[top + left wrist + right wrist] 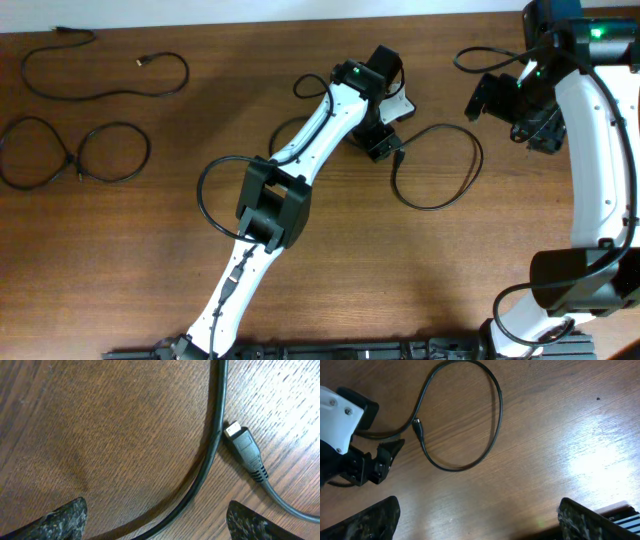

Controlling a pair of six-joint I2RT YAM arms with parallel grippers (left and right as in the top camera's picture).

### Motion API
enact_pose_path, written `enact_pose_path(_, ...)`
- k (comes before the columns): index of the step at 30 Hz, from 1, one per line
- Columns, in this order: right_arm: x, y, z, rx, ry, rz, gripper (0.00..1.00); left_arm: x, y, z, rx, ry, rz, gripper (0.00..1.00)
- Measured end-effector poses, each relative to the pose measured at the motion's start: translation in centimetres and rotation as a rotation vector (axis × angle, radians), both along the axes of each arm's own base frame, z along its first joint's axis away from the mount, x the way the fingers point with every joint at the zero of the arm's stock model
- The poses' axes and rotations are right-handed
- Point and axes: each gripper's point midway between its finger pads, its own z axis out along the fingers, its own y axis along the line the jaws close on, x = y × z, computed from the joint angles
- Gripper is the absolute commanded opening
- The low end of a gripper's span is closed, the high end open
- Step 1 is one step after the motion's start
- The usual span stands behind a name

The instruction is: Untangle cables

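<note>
1. Brown wood-grain table (pixel 420 280): carries all the items below.

2. White left arm with black joints (pixel 300 160): reaches from the near edge diagonally up to the table centre. The white right arm with black joints (pixel 600 150) stands along the right edge, with its wrist turned toward the centre.

3. Thin black cables, three in number, lying separate from each other:
   - The single-loop cable (pixel 470 165) lies at table centre between the two arms. It forms one open oval to the right of the left gripper.
   - The double-loop cable (pixel 78 160) lies at the far left edge.
   - The open-curve cable (pixel 100 96) lies in the top left corner, well apart from both arms.

4. Left gripper (pixel 157 525): fingers spread wide and low over the table, with nothing clamped. In the left wrist view the cord of the single-loop cable (pixel 212 445) passes between the two fingertips without touching either.

5. Right gripper (pixel 482 522): fingers spread wide above bare wood, holding nothing. The single-loop cable (pixel 497 405) lies ahead of it.

6. Small black plug with a metal tip (pixel 245 447): lies flat just beside its own cord.
</note>
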Motion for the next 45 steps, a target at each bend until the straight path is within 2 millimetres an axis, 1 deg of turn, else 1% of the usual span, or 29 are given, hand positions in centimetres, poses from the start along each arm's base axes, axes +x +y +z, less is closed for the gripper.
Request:
enact_pose_path(2,0.0,0.0,0.0,0.000,0.000,0.000,0.98,0.0,0.1,0.0,0.004,-0.004,-0.011,0.84)
enact_pose_path(3,0.0,0.0,0.0,0.000,0.000,0.000,0.98,0.0,0.1,0.0,0.006,-0.007,-0.019,0.74)
enact_pose_path(5,0.0,0.0,0.0,0.000,0.000,0.000,0.98,0.1,0.3,-0.4,0.022,-0.011,-0.023,0.66)
enact_pose_path(6,0.0,0.0,0.0,0.000,0.000,0.000,0.98,0.2,0.7,-1.3,0.050,-0.013,-0.024,0.65)
enact_pose_path(7,0.0,0.0,0.0,0.000,0.000,0.000,0.98,0.4,0.7,-1.3,0.052,-0.020,-0.021,0.65)
enact_pose_path(8,0.0,0.0,0.0,0.000,0.000,0.000,0.98,0.4,0.9,-1.4,0.059,-0.021,-0.022,0.52)
enact_pose_path(10,0.0,0.0,0.0,0.000,0.000,0.000,0.98,0.5,1.0,-1.5,0.070,-0.028,-0.025,0.15)
enact_pose_path(11,0.0,0.0,0.0,0.001,0.000,0.000,0.98,0.7,1.0,-1.6,0.075,-0.032,-0.023,0.02)
enact_pose_path(12,0.0,0.0,0.0,0.000,0.000,0.000,0.98,0.8,1.1,-1.6,0.077,-0.034,-0.020,0.00)
enact_pose_path(15,0.0,0.0,0.0,0.001,0.000,0.000,0.98,0.8,1.3,-1.6,0.080,-0.033,-0.007,0.00)
enact_pose_path(17,0.0,0.0,0.0,0.001,0.000,0.000,0.98,0.8,1.3,-1.6,0.079,-0.019,0.044,0.00)
enact_pose_path(20,0.0,0.0,0.0,0.001,0.000,0.000,0.98,0.8,1.7,-1.3,0.077,0.012,0.160,0.00)
enact_pose_path(22,0.0,0.0,0.0,0.001,0.000,0.000,0.99,1.5,3.1,-0.7,0.078,0.043,0.291,0.00)
enact_pose_path(23,0.0,0.0,0.0,0.001,0.000,0.000,0.98,2.2,4.1,0.4,0.072,0.048,0.359,0.00)
enact_pose_path(24,0.0,0.0,0.0,0.001,0.000,0.000,0.98,4.0,5.3,2.2,0.033,0.018,0.441,0.00)
enact_pose_path(25,0.0,0.0,0.0,0.001,0.000,0.001,0.99,4.9,6.2,3.7,0.010,0.004,0.494,0.00)
enact_pose_path(27,0.0,0.0,0.0,0.003,0.000,0.000,0.98,7.6,9.4,7.7,-0.066,-0.048,0.646,0.00)
enact_pose_path(28,0.0,0.0,0.0,0.003,0.000,0.000,0.98,8.7,11.3,9.0,-0.091,-0.069,0.711,0.00)
enact_pose_path(29,0.0,0.1,0.0,0.002,0.000,0.001,0.98,9.5,14.0,9.6,-0.095,-0.065,0.793,0.00)
enact_pose_path(30,0.0,0.0,0.0,0.003,0.000,0.001,0.98,9.7,15.7,9.5,-0.087,-0.049,0.842,0.00)
enact_pose_path(31,0.0,0.1,0.0,0.003,0.000,0.001,0.98,9.6,18.1,9.1,-0.067,-0.015,0.919,0.00)
enact_pose_path(34,0.0,0.1,0.0,0.003,0.000,0.001,0.98,9.7,22.1,8.9,-0.054,0.032,1.069,0.00)
enact_pose_path(36,0.0,0.1,0.0,0.003,0.000,0.001,0.98,9.2,24.0,8.7,-0.041,0.072,1.130,0.00)
enact_pose_path(39,0.0,0.1,0.0,0.003,0.000,0.001,0.98,8.8,25.9,8.7,-0.033,0.099,1.176,0.00)
enact_pose_path(40,0.0,0.0,0.0,0.003,0.000,0.001,0.98,8.8,26.4,9.3,-0.038,0.093,1.185,0.00)
enact_pose_path(42,0.0,0.0,0.0,0.003,0.000,0.000,0.98,8.6,27.0,11.8,-0.069,0.058,1.196,0.00)
enact_pose_path(43,0.0,0.1,0.0,0.003,0.000,0.000,0.98,8.4,27.3,14.0,-0.096,0.029,1.199,0.00)
enact_pose_path(44,0.0,0.0,0.0,0.003,0.000,0.000,0.98,8.2,27.6,15.4,-0.116,0.008,1.209,0.00)
enact_pose_path(45,0.0,0.1,0.0,0.003,0.000,0.001,0.98,7.9,28.1,17.7,-0.151,-0.026,1.231,0.00)
